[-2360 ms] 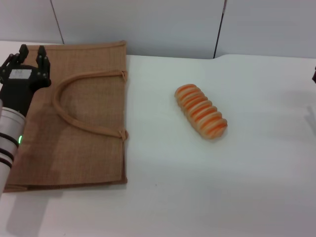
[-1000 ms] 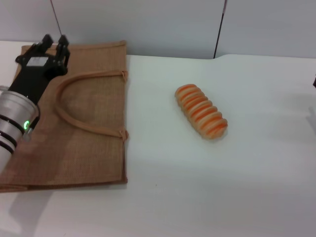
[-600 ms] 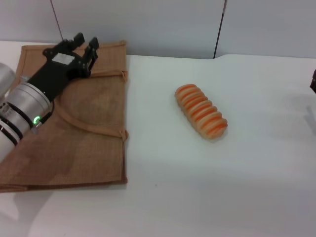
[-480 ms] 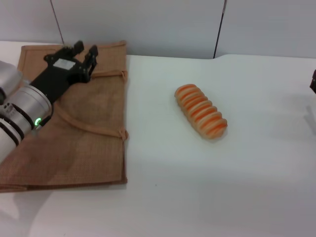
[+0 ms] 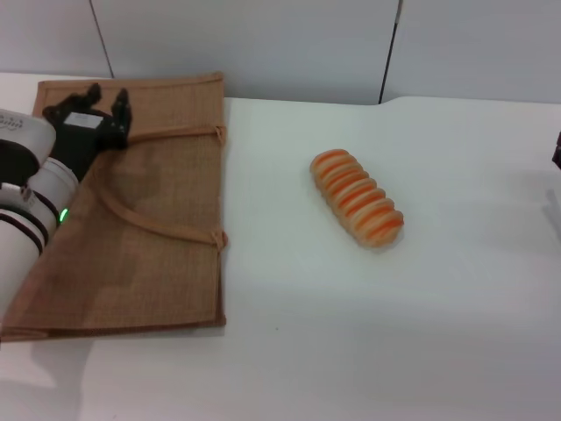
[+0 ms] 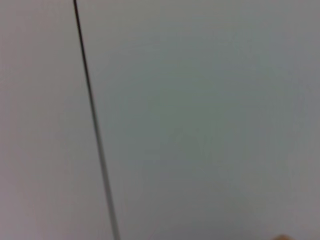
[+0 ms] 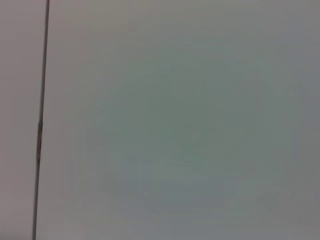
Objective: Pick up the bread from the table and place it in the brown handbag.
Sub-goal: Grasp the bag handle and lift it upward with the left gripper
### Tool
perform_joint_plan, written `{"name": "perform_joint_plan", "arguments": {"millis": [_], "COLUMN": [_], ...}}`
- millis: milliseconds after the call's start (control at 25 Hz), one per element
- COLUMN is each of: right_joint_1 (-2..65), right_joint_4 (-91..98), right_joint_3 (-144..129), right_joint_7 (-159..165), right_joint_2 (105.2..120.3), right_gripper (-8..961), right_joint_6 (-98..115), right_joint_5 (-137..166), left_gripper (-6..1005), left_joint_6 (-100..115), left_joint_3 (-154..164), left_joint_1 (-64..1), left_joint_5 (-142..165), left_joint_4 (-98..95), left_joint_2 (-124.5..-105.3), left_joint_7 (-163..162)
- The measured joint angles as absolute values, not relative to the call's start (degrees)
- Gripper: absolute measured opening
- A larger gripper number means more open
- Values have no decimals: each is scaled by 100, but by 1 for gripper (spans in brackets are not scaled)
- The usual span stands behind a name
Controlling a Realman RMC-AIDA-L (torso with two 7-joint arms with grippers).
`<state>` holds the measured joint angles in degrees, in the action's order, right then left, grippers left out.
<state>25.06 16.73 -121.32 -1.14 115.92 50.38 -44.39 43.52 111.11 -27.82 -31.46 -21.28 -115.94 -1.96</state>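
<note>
I have the left gripper (image 5: 103, 98) over the brown handbag (image 5: 166, 219) at the table's (image 5: 368, 333) far-left corner, fingers spread, grasping nothing. Bread (image 5: 357, 197) lies mid-table, untouched. Right gripper barely visible at the right edge.

Brown handbag (image 5: 149, 237) flat on the table's (image 5: 394, 333) left side, bread (image 5: 357, 209) well apart rightward.

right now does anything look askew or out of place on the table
Nothing stands out. The bread lies intact on the white table, apart from the flat brown handbag. The left gripper hovers over the bag's far corner.
</note>
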Motion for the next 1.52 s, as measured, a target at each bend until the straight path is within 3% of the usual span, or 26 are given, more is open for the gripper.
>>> {"name": "perform_joint_plan", "arguments": {"millis": [80, 400, 720, 1520], "right_joint_1": [2518, 2530, 2578, 2591], "right_joint_4": [1679, 1689, 1684, 1670], "right_joint_3": [-12140, -12140, -12168, -12173], "right_joint_7": [-114, -114, -65, -52], "right_joint_2": [11592, 11593, 11593, 11593], "right_gripper": [861, 862, 862, 862], "right_joint_6": [5036, 5036, 5036, 5036], "right_joint_5": [-4439, -4439, -4439, -4408], "left_gripper": [371, 372, 373, 375], "left_joint_6": [4145, 2566, 261, -2805], "left_joint_3": [10725, 10223, 9396, 7997], "left_joint_1": [-2632, -2133, -2167, -2072], "left_joint_5": [-3193, -3726, -3682, -3560], "left_joint_4": [-2456, -3967, -4830, -6197], "left_joint_2": [-11693, -11649, -11629, -11626], "left_joint_7": [283, 1072, 1224, 2754]}}
